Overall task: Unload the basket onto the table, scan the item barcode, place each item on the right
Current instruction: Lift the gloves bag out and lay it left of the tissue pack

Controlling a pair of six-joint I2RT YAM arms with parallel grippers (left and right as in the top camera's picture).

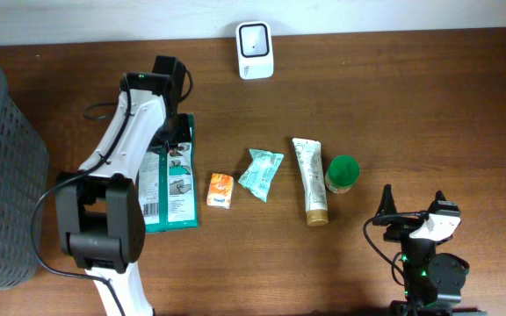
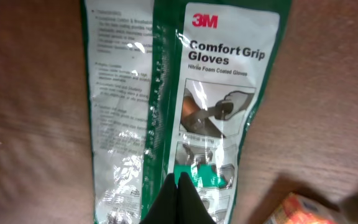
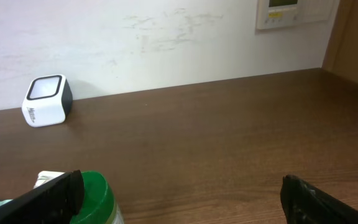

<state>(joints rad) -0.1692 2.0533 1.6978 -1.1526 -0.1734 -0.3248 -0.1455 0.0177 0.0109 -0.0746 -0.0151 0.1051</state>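
The white barcode scanner (image 1: 255,50) stands at the back edge of the table, and it also shows in the right wrist view as the scanner (image 3: 47,99) by the wall. A green and white 3M glove package (image 1: 172,197) lies flat on the left. My left gripper (image 1: 179,139) hangs over its upper end. In the left wrist view this gripper (image 2: 179,182) is shut, its black tips pressed together just above the glove package (image 2: 222,74). I see nothing between them. My right gripper (image 1: 411,209) rests open at the front right, with only bare table inside the right gripper (image 3: 182,186).
Right of the package lie an orange packet (image 1: 220,190), a teal packet (image 1: 261,173), a white tube (image 1: 309,180) and a green-lidded jar (image 1: 342,173). A grey basket (image 1: 3,175) stands at the left edge. The jar's lid (image 3: 95,193) sits beside my right gripper's left finger.
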